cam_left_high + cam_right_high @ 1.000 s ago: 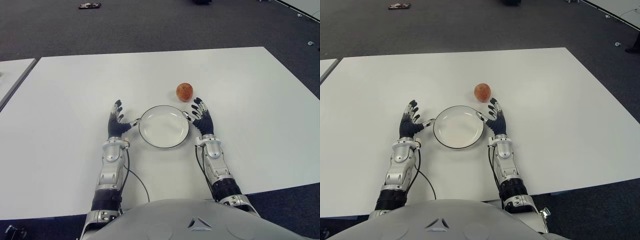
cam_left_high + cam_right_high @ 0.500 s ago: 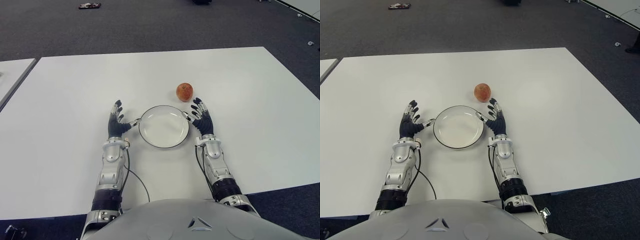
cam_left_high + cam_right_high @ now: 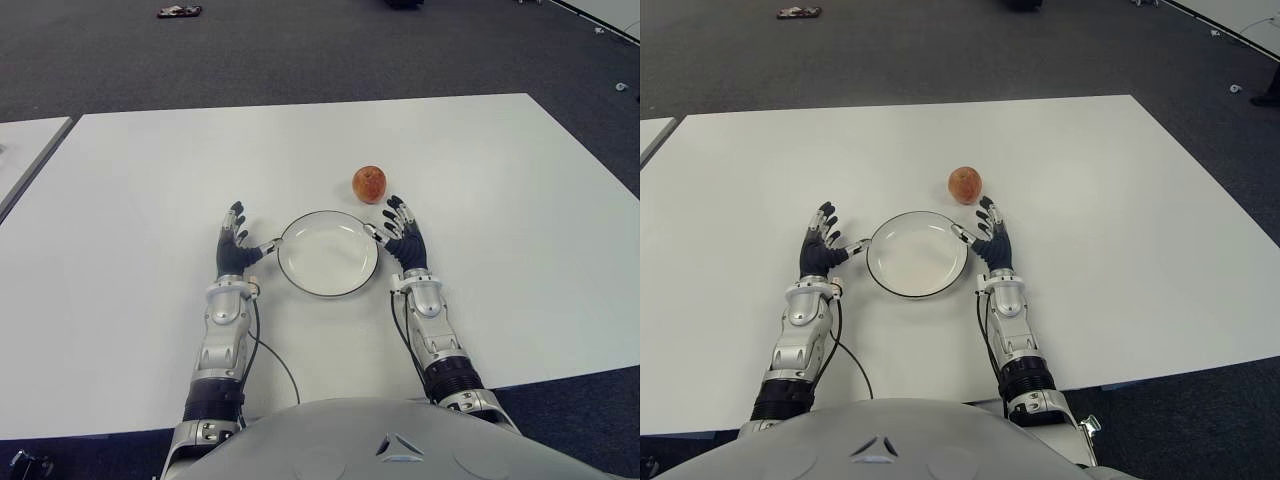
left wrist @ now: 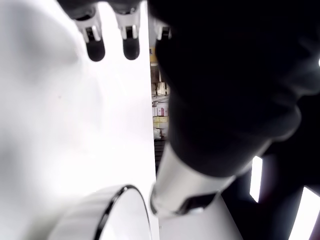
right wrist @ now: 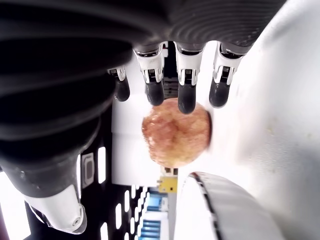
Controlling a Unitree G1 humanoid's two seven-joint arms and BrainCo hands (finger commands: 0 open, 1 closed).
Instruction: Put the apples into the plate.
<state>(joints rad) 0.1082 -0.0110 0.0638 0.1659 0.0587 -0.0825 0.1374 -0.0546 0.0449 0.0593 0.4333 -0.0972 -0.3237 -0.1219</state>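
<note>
One apple (image 3: 369,184) sits on the white desk (image 3: 520,230) just beyond the plate (image 3: 328,253), off its far right rim. Nearer to it is the right robot hand (image 3: 402,236), beside the plate's right edge, fingers spread and empty, the apple just past their tips. At the plate's left edge, the left robot hand (image 3: 233,246) is also open.

One apple (image 3: 369,184), round, red-orange with yellowish mottling, sitting on the white surface (image 3: 520,220) just beyond the plate's far right rim, apart from it. White round plate (image 3: 328,253) with a thin dark rim, lying flat near the surface's middle, nothing in it.
</note>
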